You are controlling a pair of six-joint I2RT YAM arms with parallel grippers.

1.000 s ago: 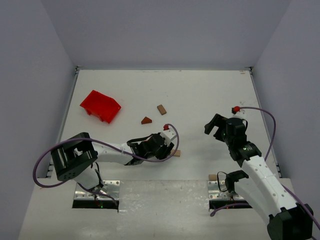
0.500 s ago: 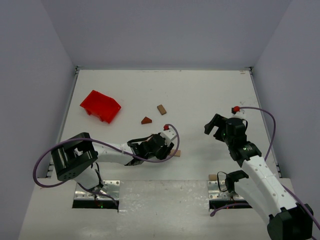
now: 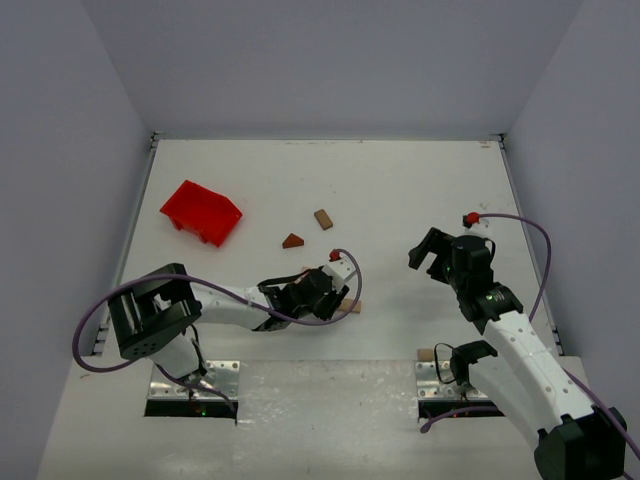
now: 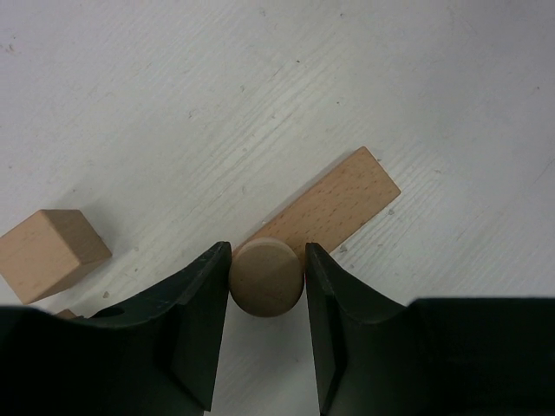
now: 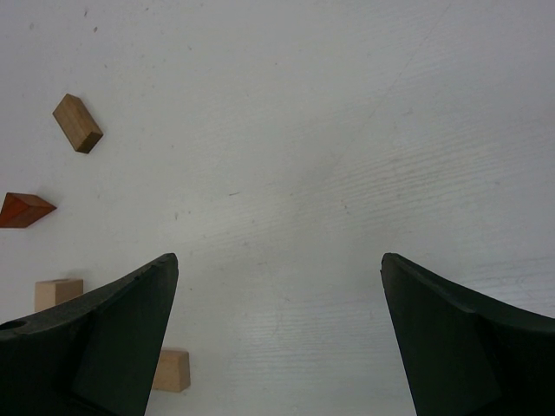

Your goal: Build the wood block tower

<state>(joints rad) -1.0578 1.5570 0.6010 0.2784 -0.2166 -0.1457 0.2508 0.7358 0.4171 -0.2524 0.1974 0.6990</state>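
In the left wrist view my left gripper (image 4: 266, 250) is shut on a pale round wooden block (image 4: 266, 279), seen end-on with a finger touching each side. Just beyond it a pale tan plank (image 4: 334, 208) lies flat on the table, and a light cube (image 4: 50, 254) sits to the left. From above, the left gripper (image 3: 335, 298) is low over the plank (image 3: 353, 307). The dark reddish-brown triangular piece (image 3: 292, 241) and a brown block (image 3: 323, 219) lie farther back. My right gripper (image 3: 432, 254) hangs open and empty, to the right.
A red plastic bin (image 3: 201, 212) sits at the back left. One small pale block (image 3: 425, 354) lies by the right arm's base. The right wrist view shows the brown block (image 5: 77, 123), the triangle (image 5: 24, 211) and two pale blocks (image 5: 58, 293) (image 5: 172, 370) on its left side.
The left jaws have narrowed onto the round block and the left arm has shifted slightly. The right arm has not moved.
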